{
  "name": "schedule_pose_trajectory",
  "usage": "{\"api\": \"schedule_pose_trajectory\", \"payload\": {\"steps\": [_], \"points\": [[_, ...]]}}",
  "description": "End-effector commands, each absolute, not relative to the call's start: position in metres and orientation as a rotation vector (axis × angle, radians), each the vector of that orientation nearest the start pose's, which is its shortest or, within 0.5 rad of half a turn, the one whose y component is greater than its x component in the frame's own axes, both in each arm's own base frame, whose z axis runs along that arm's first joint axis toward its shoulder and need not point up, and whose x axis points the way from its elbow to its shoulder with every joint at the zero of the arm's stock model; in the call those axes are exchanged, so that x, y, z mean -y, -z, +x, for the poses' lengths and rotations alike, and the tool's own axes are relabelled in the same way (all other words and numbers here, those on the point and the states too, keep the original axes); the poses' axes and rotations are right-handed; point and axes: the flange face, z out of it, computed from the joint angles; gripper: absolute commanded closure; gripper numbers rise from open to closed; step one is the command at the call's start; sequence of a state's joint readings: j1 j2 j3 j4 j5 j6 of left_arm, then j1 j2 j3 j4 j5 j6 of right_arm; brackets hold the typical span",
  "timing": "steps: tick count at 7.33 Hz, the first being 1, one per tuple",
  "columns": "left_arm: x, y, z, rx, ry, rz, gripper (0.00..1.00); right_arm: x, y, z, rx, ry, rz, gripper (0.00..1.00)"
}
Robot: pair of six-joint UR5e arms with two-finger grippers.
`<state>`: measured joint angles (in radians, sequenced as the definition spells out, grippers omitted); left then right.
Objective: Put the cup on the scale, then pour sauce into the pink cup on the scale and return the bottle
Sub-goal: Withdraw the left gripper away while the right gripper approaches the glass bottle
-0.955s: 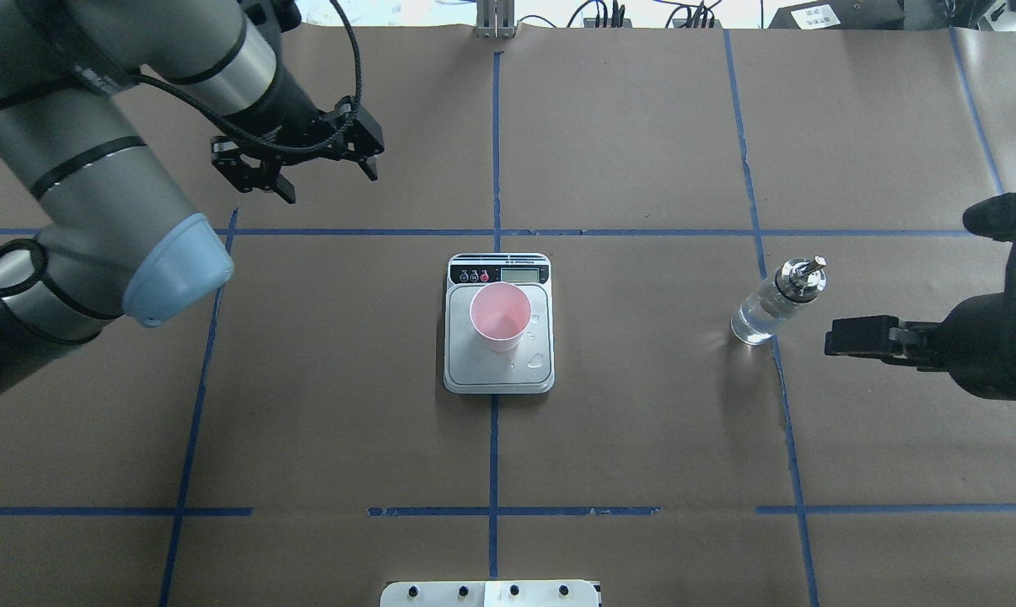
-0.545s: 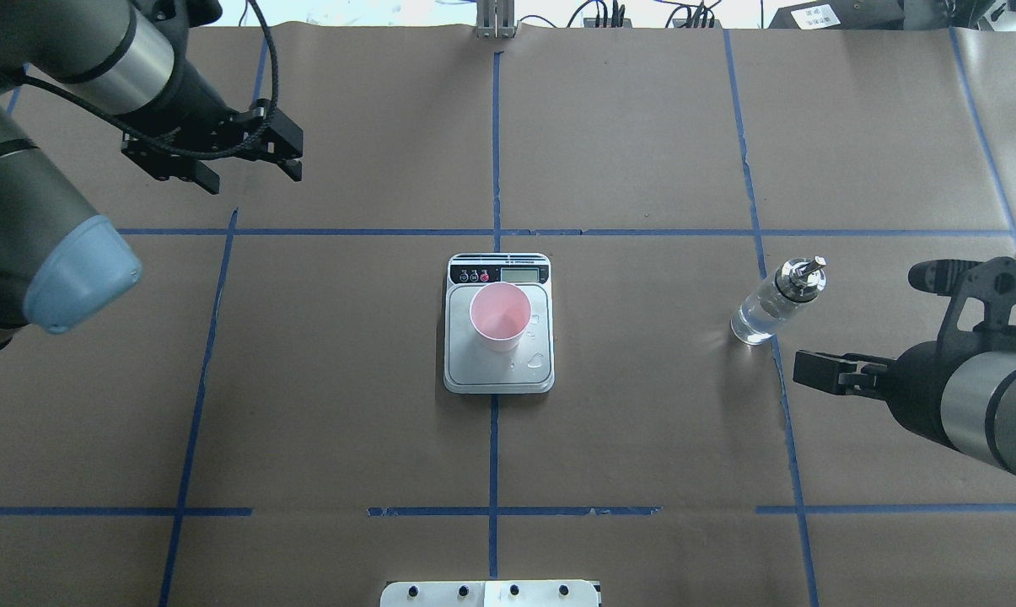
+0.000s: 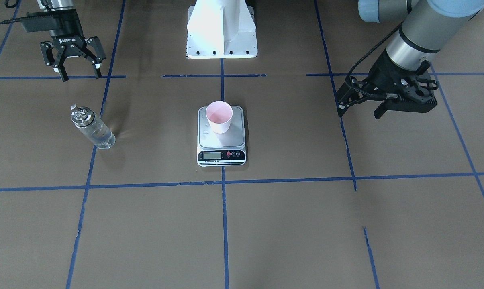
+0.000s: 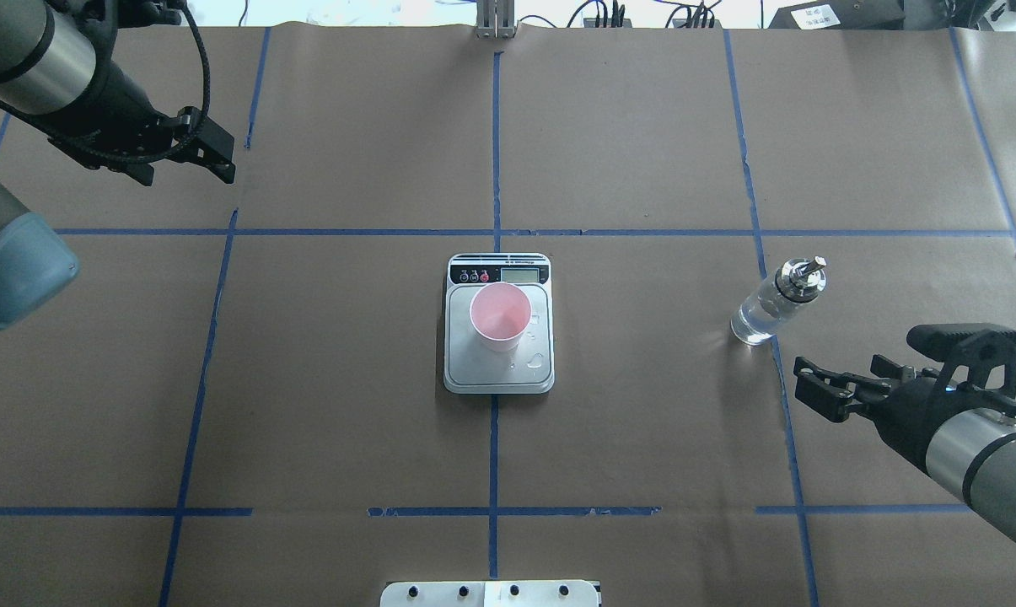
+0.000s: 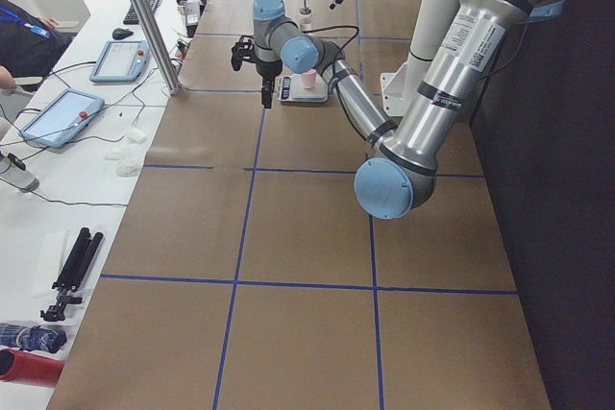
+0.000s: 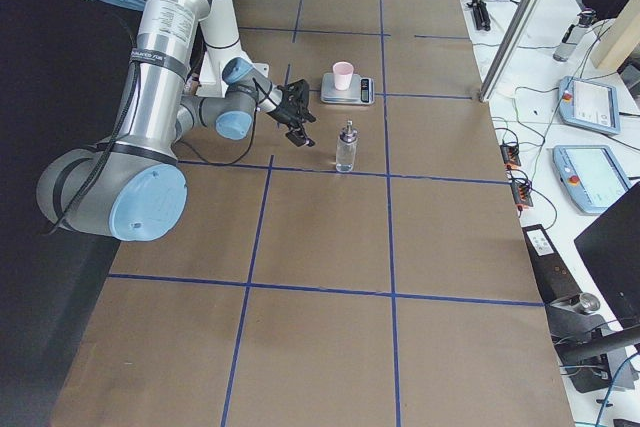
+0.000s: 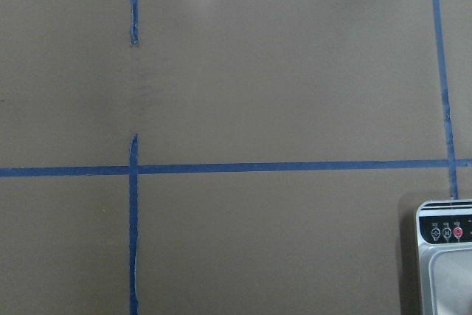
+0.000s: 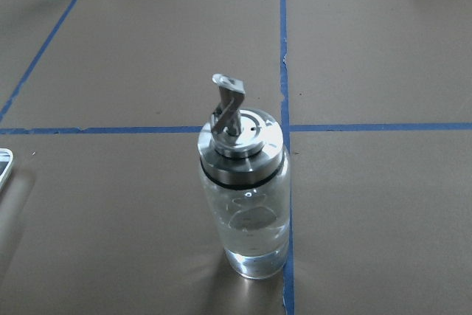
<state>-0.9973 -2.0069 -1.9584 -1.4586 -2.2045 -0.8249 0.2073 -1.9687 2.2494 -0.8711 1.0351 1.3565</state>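
bare brown paper [image 3: 153, 120] between right tool [image 3: 80, 75] and upright bottle [image 3: 94, 130], cup [image 3: 219, 116] on scale [image 3: 209, 139] well apart from it

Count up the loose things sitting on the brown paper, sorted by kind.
cup: 1
scale: 1
bottle: 1
Total: 3

Glossy glass bottle [image 8: 249, 215] w/ shiny metal cap [image 8: 241, 147]

The pink cup [image 4: 500, 317] stood upright on the silver scale [image 4: 482, 373]. The glass bottle [image 4: 771, 305] stood well apart, with clear sauce [image 4: 752, 324] inside.
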Motion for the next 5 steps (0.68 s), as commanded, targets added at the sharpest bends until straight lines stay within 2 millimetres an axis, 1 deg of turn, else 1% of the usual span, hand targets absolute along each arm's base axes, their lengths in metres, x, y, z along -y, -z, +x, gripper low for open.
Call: {"api": "schedule_pose_trajectory", "payload": {"steps": [1, 2, 3, 4, 5], "points": [[0.524, -0.268, 0.242, -0.888, -0.012, 0.145, 0.0, 0.251, -0.437, -0.298, 0.809, -0.266, 0.781, 0.0], [0.524, -0.269, 0.242, -0.886, -0.014, 0.146, 0.0, 0.248, -0.444, -0.311, 0.819, -0.267, 0.795, 0.0], [0.524, -0.271, 0.241, -0.883, -0.024, 0.153, 0.0, 0.249, -0.456, -0.33, 0.828, -0.288, 0.846, 0.0], [0.522, -0.29, 0.231, -0.862, -0.06, 0.157, 0.0, 0.249, -0.467, -0.346, 0.781, -0.275, 0.92, 0.0], [0.525, -0.305, 0.218, -0.842, -0.102, 0.18, 0.0, 0.252, -0.465, -0.359, 0.768, -0.245, 0.952, 0.0]]}}
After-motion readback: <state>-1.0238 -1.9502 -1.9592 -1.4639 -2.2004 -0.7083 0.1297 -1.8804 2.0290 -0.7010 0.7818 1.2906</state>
